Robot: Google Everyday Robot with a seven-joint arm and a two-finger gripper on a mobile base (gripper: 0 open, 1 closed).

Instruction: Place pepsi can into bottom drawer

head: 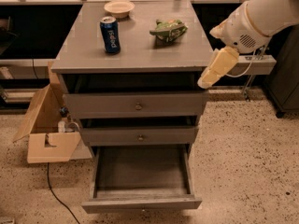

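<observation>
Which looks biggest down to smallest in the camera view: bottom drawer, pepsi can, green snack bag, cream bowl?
1. bottom drawer
2. green snack bag and pepsi can, about alike
3. cream bowl, though it sits farthest back, so unsure
The claw hangs by the cabinet's right front corner.

The desk (140,55) carries one can (110,34), one bowl (119,8) and one bag (168,30). Below are three drawers: one top drawer (117,105), one middle drawer (117,136), one bottom drawer (141,203). One box (46,146) stands left, and one pincer (208,78) hangs at the desk's right edge.
</observation>
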